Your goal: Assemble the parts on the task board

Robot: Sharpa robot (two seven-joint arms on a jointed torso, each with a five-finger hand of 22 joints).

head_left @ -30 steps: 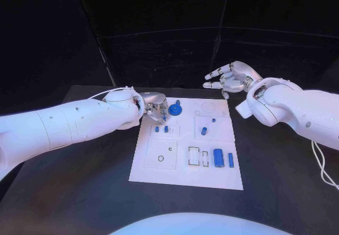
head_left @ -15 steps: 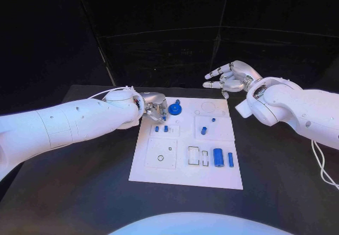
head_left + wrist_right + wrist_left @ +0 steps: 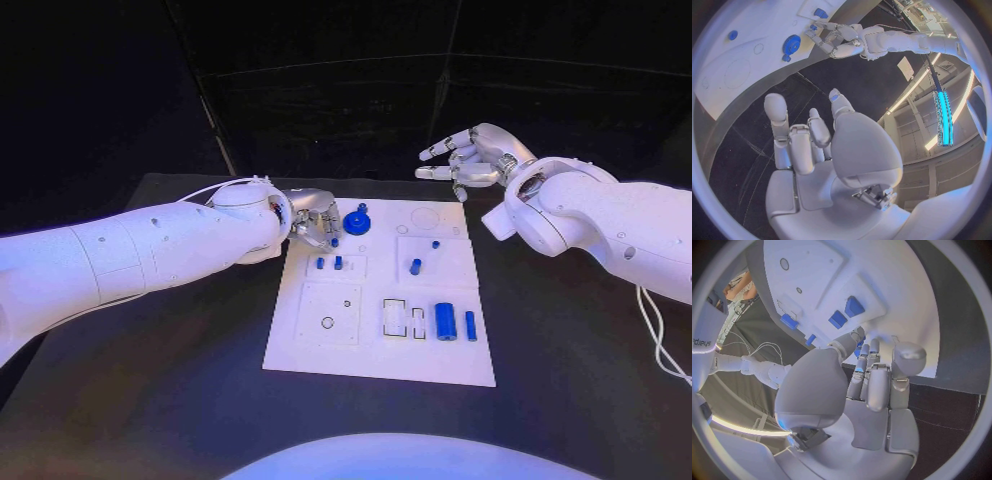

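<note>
The white task board (image 3: 378,352) lies mid-table. My left hand (image 3: 312,224) hovers over its far left corner, fingers curled, pinching a small blue part (image 3: 335,241) at the fingertips; the left wrist view shows that blue part (image 3: 859,346) between the fingers. A blue gear (image 3: 356,222) sits just right of that hand. Two short blue pieces (image 3: 329,263) stand in the board below it. A blue peg (image 3: 415,266) and a blue dot (image 3: 436,244) sit further right. My right hand (image 3: 469,160) hangs open above the table beyond the board's far right corner.
A thick blue cylinder (image 3: 446,322) and a thin blue bar (image 3: 470,325) lie at the board's right side, beside empty rectangular slots (image 3: 395,317). A square plate with two round holes (image 3: 329,322) is at the near left. Black table (image 3: 159,400) surrounds the board.
</note>
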